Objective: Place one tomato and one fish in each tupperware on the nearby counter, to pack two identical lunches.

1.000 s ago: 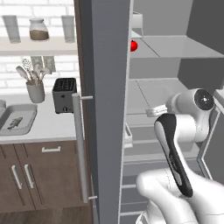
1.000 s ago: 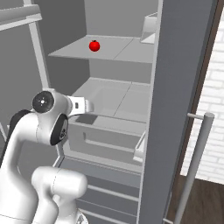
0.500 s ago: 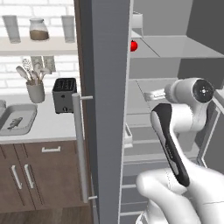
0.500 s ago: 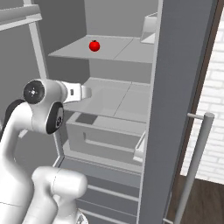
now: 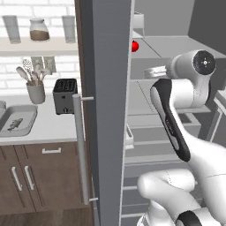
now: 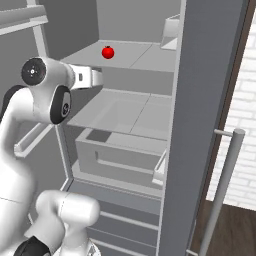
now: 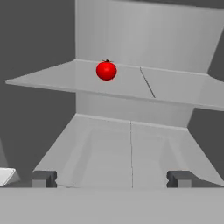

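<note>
Gripper (image 7: 112, 178) open, level, aimed into fridge below tomato (image 7: 106, 70) shelf.

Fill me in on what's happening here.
The robot arm is reaching into the open fridge, its gripper open and empty, pointed at a red tomato that sits on the upper shelf. On the counter beside the fridge, a tupperware already holds a fish, with a black toaster next to it. No tomato has been picked up yet.
</note>
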